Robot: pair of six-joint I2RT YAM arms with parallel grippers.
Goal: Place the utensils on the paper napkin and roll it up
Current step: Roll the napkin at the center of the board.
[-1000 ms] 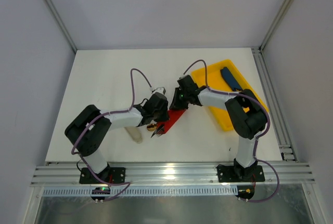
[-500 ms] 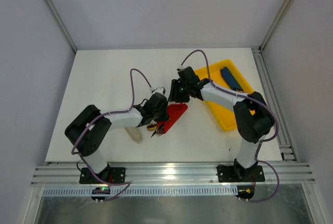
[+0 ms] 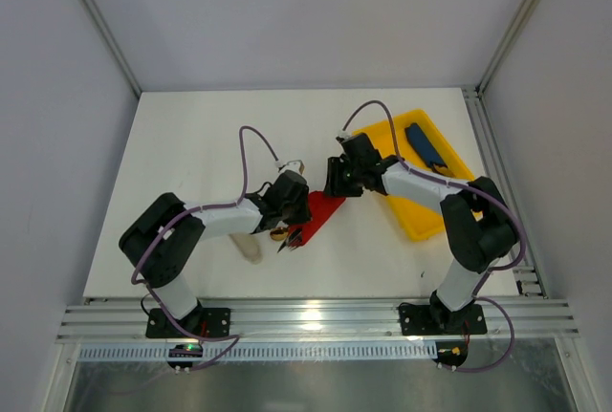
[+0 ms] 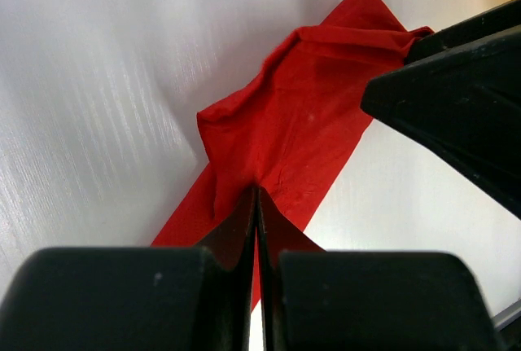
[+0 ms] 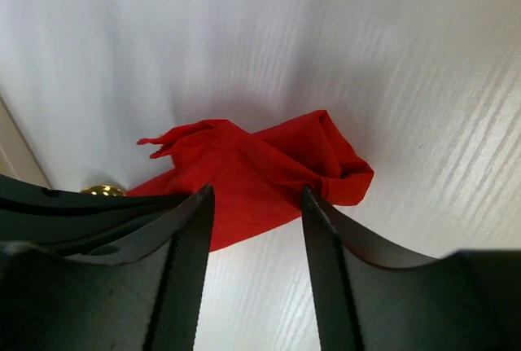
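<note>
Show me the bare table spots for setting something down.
Bare: the far-left corner of the table, and the near strip between red napkin and yellow tray. Crowded: the centre, left gripper and right gripper at the napkin.

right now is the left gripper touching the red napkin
Touching. The left wrist view shows the left gripper shut on the paper napkin, the red sheet running into the seam between its closed fingertips.

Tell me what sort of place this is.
Probably a robot lab test cell: a white table boxed in by plain grey panels, left arm and right arm bolted to an aluminium rail at its near edge, plus a yellow tray.
</note>
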